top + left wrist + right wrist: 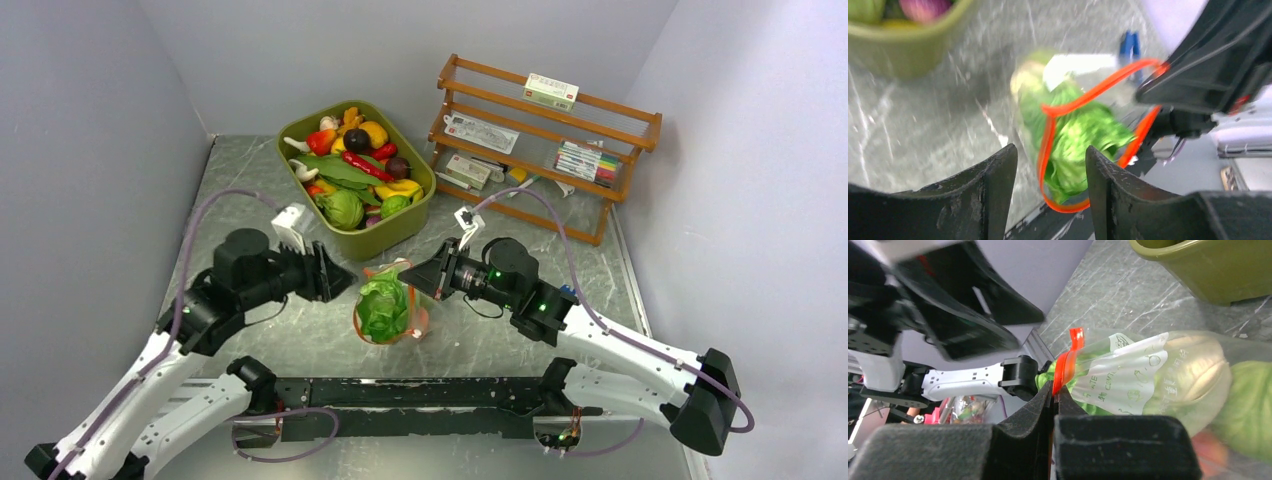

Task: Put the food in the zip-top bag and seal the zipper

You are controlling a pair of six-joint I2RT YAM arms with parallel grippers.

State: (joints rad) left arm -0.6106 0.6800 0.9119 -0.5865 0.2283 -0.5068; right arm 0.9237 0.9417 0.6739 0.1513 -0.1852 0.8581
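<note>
The zip-top bag (392,305) stands upright in the middle of the table, between my two grippers. Green lettuce (383,310) fills it, and the same lettuce (1078,135) shows through the open mouth in the left wrist view. The orange-red zipper (1048,130) gapes in a loop. My right gripper (1054,390) is shut on the zipper strip (1064,365) at the bag's right end. A pale round food piece (1193,375) lies behind the white label (1128,375). My left gripper (1050,148) is open just left of the mouth, nothing between its fingers (998,175).
An olive-green tub (400,228) full of toy food (352,165) sits just behind the bag. A wooden rack (545,150) stands at the back right. A black bar (420,395) runs along the near edge. A blue-handled thing (1130,45) lies beyond the bag.
</note>
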